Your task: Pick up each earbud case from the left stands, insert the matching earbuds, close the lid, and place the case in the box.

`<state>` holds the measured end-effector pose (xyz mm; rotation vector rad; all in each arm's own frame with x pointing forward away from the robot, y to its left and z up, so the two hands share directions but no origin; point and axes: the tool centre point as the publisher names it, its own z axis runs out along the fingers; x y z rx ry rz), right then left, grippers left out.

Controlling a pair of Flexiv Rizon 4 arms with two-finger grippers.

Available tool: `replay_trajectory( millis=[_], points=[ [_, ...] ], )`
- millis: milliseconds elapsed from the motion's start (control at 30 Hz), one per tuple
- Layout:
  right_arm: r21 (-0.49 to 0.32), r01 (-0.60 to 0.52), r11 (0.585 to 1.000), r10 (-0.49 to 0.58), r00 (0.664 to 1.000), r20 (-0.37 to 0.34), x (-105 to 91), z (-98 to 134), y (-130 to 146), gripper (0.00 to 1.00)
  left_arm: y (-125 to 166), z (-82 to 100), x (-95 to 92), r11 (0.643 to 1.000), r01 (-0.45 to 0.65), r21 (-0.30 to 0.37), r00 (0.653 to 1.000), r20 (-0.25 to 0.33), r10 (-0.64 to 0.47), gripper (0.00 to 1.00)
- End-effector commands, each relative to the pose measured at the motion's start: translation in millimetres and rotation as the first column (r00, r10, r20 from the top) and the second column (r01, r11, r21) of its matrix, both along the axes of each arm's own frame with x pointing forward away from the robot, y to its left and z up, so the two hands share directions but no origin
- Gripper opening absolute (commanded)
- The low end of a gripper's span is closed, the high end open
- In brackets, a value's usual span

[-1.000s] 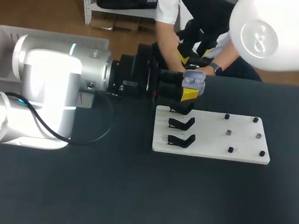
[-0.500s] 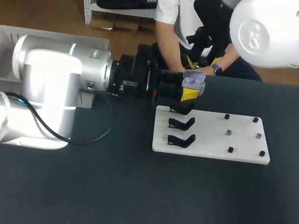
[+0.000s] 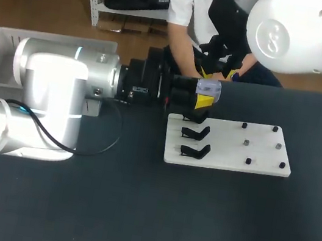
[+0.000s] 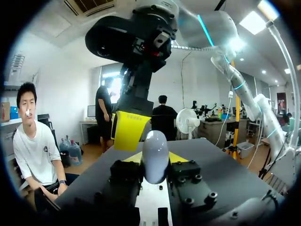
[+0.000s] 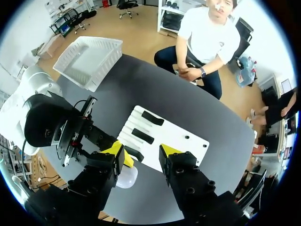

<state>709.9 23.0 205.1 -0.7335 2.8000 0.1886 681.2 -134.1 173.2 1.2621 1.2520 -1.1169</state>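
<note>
Table (image 3: 133, 215): dark and matte, carrying everything below.
Left arm (image 3: 47, 95): comes in from the left and lies level over the table, its wrist pointing at the board's far left corner.
Right arm (image 3: 299, 32): comes in from the far right corner, with its wrist hanging over the table's far edge.
Box (image 3: 0, 47): a white slatted basket at the far left, partly behind the left arm.
Board (image 3: 231, 146): a white plate right of the middle, with black stands (image 3: 195, 150) along its left side and small dark pieces (image 3: 247, 143) on its right half.
Right gripper (image 5: 143, 153): fingers spread with nothing between them, just above and beyond the case.
Left gripper (image 4: 155, 157): its yellow tips are clamped on the case from both sides.
Earbud case (image 3: 208, 88): pale, rounded, lid down, held off the table above the board's far left corner. In the right wrist view it (image 5: 126, 176) sits just under one finger.
</note>
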Motion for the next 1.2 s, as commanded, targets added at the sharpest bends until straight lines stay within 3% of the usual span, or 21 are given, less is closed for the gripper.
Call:
replay_trajectory(
  millis=[33, 167, 200, 333, 467, 667, 833, 1033, 1200],
  points=[
    [0.011, 0.013, 1.000, -0.013, 1.000, 0.024, -9.6, -0.9, -6.6, 0.47, -0.4, -0.7, -0.7, 1.000, -0.005, -0.004, 1.000, 0.003, 0.005, 0.00],
    [0.067, 0.074, 0.995, -0.080, 0.992, 0.098, -11.6, 15.4, -18.5, 0.53, -0.4, -0.7, -0.7, 1.000, -0.005, -0.004, 1.000, 0.003, 0.005, 0.00],
    [0.086, 0.097, 0.992, -0.106, 0.988, 0.115, -13.0, 20.6, -23.7, 0.71, -0.4, -0.7, -0.7, 1.000, -0.005, -0.004, 1.000, 0.003, 0.005, 0.00],
    [0.137, 0.163, 0.977, -0.185, 0.968, 0.167, -24.0, 34.0, -44.8, 0.73, -0.4, -0.7, -0.7, 1.000, -0.005, -0.004, 1.000, 0.003, 0.005, 0.00],
    [0.158, 0.215, 0.964, -0.246, 0.946, 0.210, -37.4, 40.1, -64.0, 0.79, 25.0, 5.5, 13.9, 0.998, -0.065, 0.003, 0.997, 0.036, 0.065, 0.00],
    [0.178, 0.283, 0.942, -0.317, 0.926, 0.207, -58.5, 32.8, -85.9, 0.96, 91.4, 15.1, 54.0, 0.980, -0.197, 0.024, 0.976, 0.094, 0.194, 0.00],
    [0.179, 0.302, 0.936, -0.332, 0.927, 0.173, -71.0, 22.4, -89.3, 0.98, 149.8, 23.2, 83.3, 0.946, -0.325, 0.017, 0.938, 0.137, 0.319, 0.00],
    [0.192, 0.306, 0.933, -0.337, 0.928, 0.158, -83.6, 14.5, -88.0, 1.00, 214.0, 15.8, 117.6, 0.899, -0.434, 0.051, 0.894, 0.143, 0.424, 0.00],
    [0.225, 0.305, 0.926, -0.343, 0.926, 0.158, -93.1, 11.4, -84.4, 1.00, 249.8, 6.5, 134.0, 0.870, -0.490, 0.051, 0.867, 0.137, 0.480, 0.00]
  ],
)
